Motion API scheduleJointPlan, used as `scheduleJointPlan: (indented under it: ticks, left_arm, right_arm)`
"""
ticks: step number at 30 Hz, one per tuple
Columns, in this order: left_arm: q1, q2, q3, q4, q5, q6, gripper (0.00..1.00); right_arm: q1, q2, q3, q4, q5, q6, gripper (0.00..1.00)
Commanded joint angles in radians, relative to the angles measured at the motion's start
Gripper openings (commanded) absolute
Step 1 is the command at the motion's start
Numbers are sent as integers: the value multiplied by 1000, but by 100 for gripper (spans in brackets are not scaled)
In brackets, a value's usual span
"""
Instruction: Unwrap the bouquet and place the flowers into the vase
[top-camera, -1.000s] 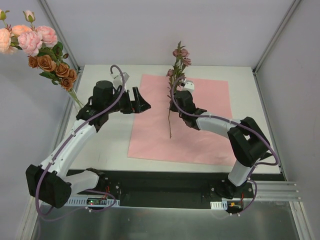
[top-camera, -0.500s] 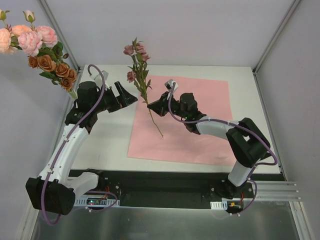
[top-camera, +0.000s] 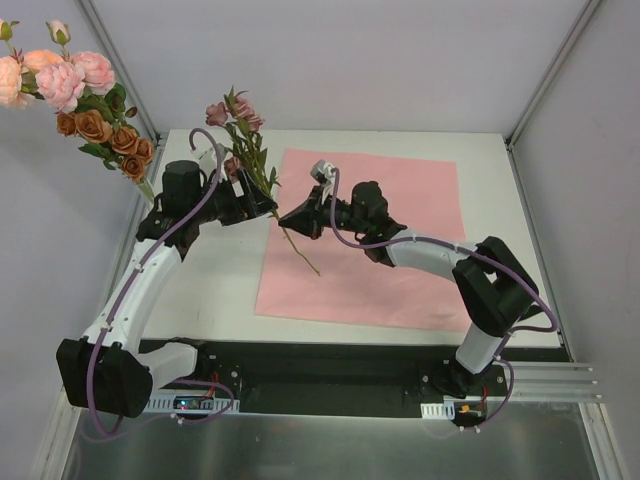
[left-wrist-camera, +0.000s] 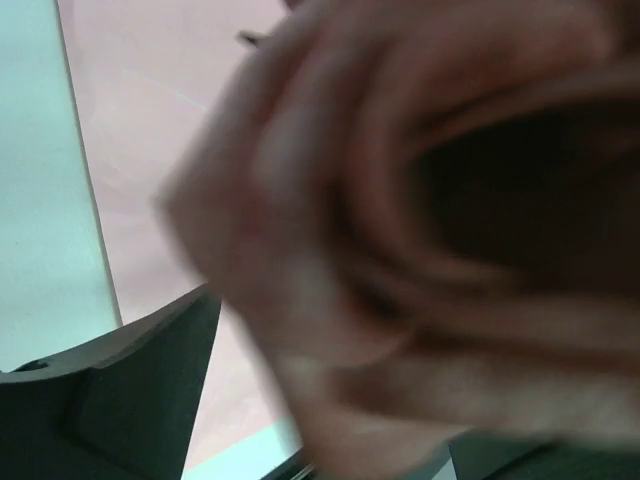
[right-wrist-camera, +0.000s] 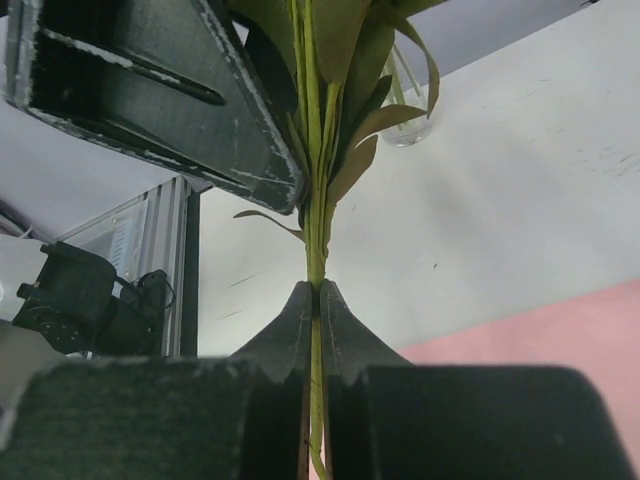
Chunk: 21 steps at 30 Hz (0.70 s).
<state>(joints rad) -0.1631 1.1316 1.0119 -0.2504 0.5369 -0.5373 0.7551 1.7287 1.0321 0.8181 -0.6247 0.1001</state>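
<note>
My right gripper (top-camera: 286, 222) is shut on the thin green stem (right-wrist-camera: 315, 235) of a mauve flower spray (top-camera: 237, 112), held tilted to the upper left above the table. My left gripper (top-camera: 262, 203) is open, its fingers on either side of the spray's leafy part. One left finger (right-wrist-camera: 150, 90) lies right beside the stem. A blurred mauve bloom (left-wrist-camera: 420, 220) fills the left wrist view. Peach-pink and rust-orange flowers (top-camera: 75, 85) stand up at the far left. The clear vase (right-wrist-camera: 408, 128) shows behind the leaves; from above my left arm hides it.
The flat pink paper sheet (top-camera: 385, 240) lies spread on the white table (top-camera: 215, 290), under the stem's lower end. Grey enclosure walls and metal frame posts (top-camera: 125, 75) close in the table at the back and on both sides.
My right gripper has carried the mauve spray leftwards off the paper's middle and tilted it. My left gripper drew back left, then came round the spray.
</note>
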Motion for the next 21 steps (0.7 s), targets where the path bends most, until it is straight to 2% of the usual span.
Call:
scheduleJointPlan:
  ticks: [1,3,6,9,10,13,14,16,19,21]
  left_arm:
    - [-4,-35,47,13,-31,60,75]
    - [-4,-46,45,16,-44,65,65]
    - [-4,-64,42,14,-72,71,58]
    - [-4,-85,42,13,-83,83,45]
    - [-4,-101,43,13,-86,86,38]
    - [-4,-127,45,14,-95,103,33]
    - [-4,-136,44,14,-98,114,27]
    - [-4,-157,44,13,-103,123,22]
    - [-4,-182,43,11,-94,135,6]
    - [-4,-190,45,10,-88,135,0]
  right_arm:
    - [19,-17,63,1,-69,-59,1]
    - [23,-15,68,-22,-72,-71,1]
    - [35,-15,82,-62,-75,-92,1]
    - [47,-20,92,-97,-70,-134,1]
    - [52,-21,94,-112,-69,-140,1]
    - [64,-26,102,-134,-70,-163,1]
    - [70,-29,102,-137,-67,-169,1]
    - [76,-32,105,-152,-64,-181,1]
    - [84,-32,114,-171,-56,-188,1]
    - [84,-31,115,-169,-50,-185,1]
